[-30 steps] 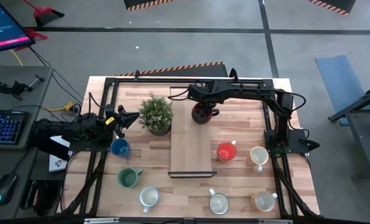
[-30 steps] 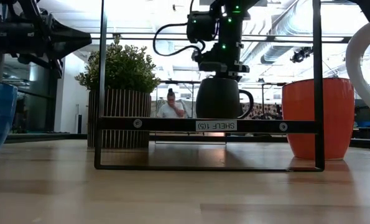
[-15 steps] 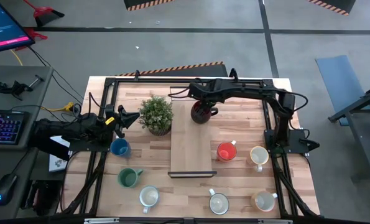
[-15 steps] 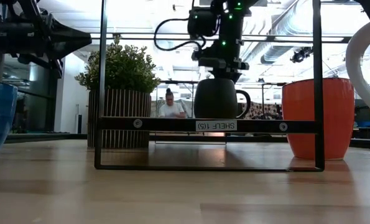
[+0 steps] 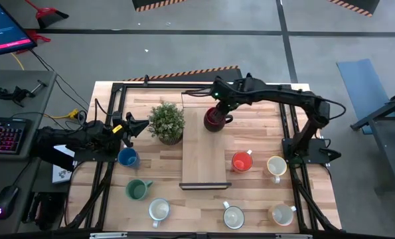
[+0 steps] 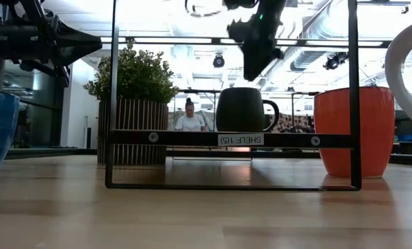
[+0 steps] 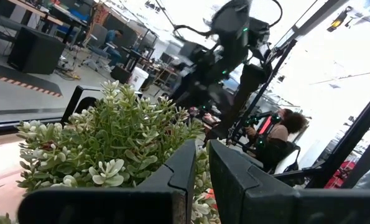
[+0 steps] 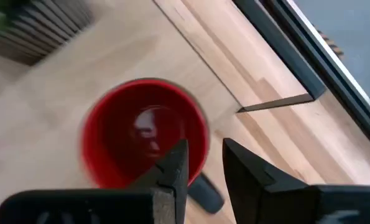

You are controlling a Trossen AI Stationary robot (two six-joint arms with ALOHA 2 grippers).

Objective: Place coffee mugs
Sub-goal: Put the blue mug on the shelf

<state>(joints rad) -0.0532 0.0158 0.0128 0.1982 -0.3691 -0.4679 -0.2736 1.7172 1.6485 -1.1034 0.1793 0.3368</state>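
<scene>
Dark red mug (image 5: 214, 119) was seen in the high view standing upright on the far end of the wooden shelf board (image 5: 202, 156), handle toward the right arm's side. The right gripper (image 5: 218, 95) was held just beyond it, clear of the mug. An orange mug (image 5: 241, 161), a blue mug (image 5: 127, 157), a teal mug (image 5: 137, 190) and 4 white mugs were noted on the table (image 5: 170, 166). The left gripper (image 5: 139, 126) was parked beside the potted plant (image 5: 167, 122).

Low view: the dark mug (image 6: 242, 110) was seen resting on the shelf, with the right gripper (image 6: 253, 48) above it, not touching.

Left wrist view: the left fingers (image 7: 188, 168) were seen nearly closed, a thin gap between them, nothing held.

Right wrist view: the right fingers (image 8: 175, 163) were seen parted with a clear gap, empty, over the mug's rim.
</scene>
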